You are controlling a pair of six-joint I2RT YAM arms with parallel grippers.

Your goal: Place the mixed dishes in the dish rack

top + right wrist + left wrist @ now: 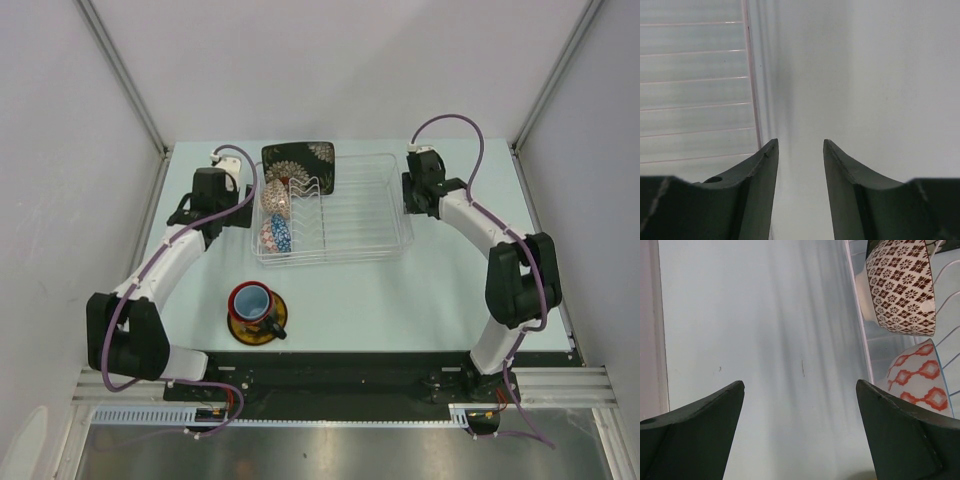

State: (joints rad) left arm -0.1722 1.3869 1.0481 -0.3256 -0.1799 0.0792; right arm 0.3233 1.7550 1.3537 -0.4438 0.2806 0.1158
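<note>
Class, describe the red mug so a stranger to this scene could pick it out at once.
Find the white wire dish rack. In front of its left end, a yellow saucer lies outside it. The red mug, blue inside, stands on it; all other dishes are racked.

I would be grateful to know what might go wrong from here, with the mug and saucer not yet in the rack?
1. The red mug stands on the yellow saucer; lifting the saucer first may tip the mug off.
2. The left gripper hangs open right beside the dish rack, near the beige netted bowl; a careless swing might knock them.
3. The rack's left end is crowded, so its bare right side seems safer.
</note>
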